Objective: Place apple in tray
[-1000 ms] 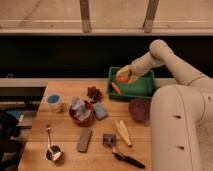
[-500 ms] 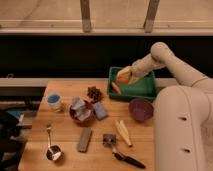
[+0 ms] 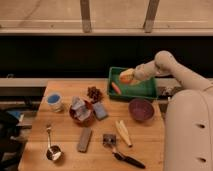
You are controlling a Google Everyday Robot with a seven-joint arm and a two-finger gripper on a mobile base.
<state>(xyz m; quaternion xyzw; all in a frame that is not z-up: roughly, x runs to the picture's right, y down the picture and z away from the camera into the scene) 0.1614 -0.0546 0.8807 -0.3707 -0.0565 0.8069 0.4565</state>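
**Hovering over the bin: apple held above green tray, release yet to come**

Hanging at the tip of the robot's arm, the apple (image 3: pixel 126 76), a small yellow-orange fruit, sits clamped in the gripper (image 3: pixel 131 76) just above the left half of the green tray (image 3: pixel 147 92). It is not yet down; it appears to be in the air over the tray's interior, near the back wall. On the tray floor below and slightly left lies a slim orange carrot-like item (image 3: pixel 116 88).

To finish the step well, the drop should be short. Judging from here, the arm would do best to lower the fruit until it is close to the tray floor, clear of the orange item, and only then let go, since a round fruit let fall from height could roll or bounce against the low walls.

From the big white base (image 3: pixel 187 132) at the right of the wooden table (image 3: pixel 95 155), the arm (image 3: pixel 167 65) reaches leftward: its rounded elbow stands high behind the tray's right end, and the forearm slopes down and left to the wrist.

Beside the tray, toward the table's front, stands a dark purple bowl (image 3: pixel 141 109). Farther left are a blue cup (image 3: pixel 54 100), a pine cone (image 3: pixel 94 93) and a heap of packets (image 3: pixel 80 110); utensils lie along the near edge.
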